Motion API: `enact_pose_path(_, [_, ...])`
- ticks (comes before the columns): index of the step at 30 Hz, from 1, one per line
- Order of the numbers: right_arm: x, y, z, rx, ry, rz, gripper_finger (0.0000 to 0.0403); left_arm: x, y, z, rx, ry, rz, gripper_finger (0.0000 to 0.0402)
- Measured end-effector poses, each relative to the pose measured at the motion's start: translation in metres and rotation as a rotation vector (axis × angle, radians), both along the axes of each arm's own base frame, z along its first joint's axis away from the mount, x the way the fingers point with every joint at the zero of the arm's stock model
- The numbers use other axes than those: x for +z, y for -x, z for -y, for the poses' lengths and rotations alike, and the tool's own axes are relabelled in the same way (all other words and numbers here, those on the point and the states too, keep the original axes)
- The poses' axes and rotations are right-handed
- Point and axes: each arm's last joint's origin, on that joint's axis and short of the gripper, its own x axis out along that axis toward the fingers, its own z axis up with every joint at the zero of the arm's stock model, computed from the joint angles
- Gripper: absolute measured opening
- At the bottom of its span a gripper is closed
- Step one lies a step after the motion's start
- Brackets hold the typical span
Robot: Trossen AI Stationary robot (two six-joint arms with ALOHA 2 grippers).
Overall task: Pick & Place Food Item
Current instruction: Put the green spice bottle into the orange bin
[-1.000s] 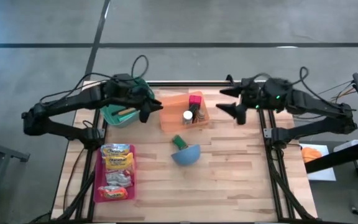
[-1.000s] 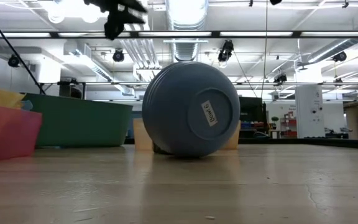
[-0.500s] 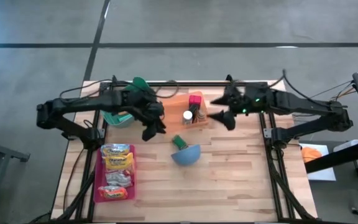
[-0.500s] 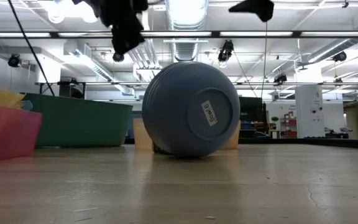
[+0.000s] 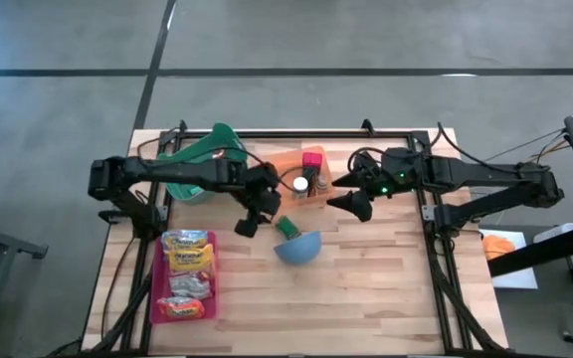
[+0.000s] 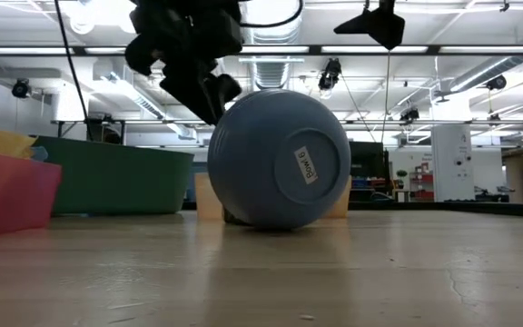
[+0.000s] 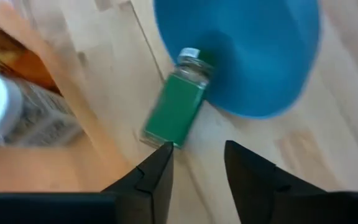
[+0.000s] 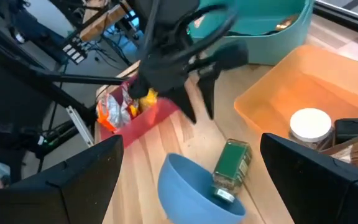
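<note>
A green jar (image 7: 174,107) with a pale cap lies on its side on the table, its capped end against the rim of a tipped blue bowl (image 7: 247,56). From above, the jar (image 5: 286,227) and the bowl (image 5: 298,247) sit mid-table. My left gripper (image 7: 197,167) hangs well above the table beside the jar's bottom end, pointing steeply down, open, nothing between its fingers; from above, my left gripper (image 5: 244,224) shows left of the jar. My right gripper (image 5: 347,195) hovers high at the orange tray's right end, wide open and empty.
An orange tray (image 5: 279,171) with a white-lidded jar (image 5: 299,184) and a pink box stands behind the green jar. A teal bin (image 5: 199,167) sits far left. A red tray (image 5: 157,283) of snack packets lies near left. Bare wood spreads right of the bowl.
My left gripper has swung from over the teal bin toward the table's right and near edge, sunk and rolled about its own axis, ending beside the green jar. My right gripper has drifted left and down toward the orange tray. Jar and bowl have stayed put.
</note>
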Motion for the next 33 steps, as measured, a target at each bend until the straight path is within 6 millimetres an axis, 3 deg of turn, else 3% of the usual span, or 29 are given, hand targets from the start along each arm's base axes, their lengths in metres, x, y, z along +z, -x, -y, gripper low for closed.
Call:
enact_pose_path(6, [-0.003,0.004,-0.002,-0.007,-0.024,-0.002,0.0375,-0.001,-0.012,0.007,-0.089,-0.083,0.097,0.0216])
enact_pose_path(13, [-0.003,0.003,-0.003,-0.018,-0.025,0.001,0.0375,-0.022,-0.022,0.006,-0.169,-0.128,0.091,0.0306])
enact_pose_path(33, [0.000,0.003,-0.004,-0.017,-0.044,0.029,0.0375,-0.088,-0.046,0.010,-0.291,-0.186,-0.013,0.0314])
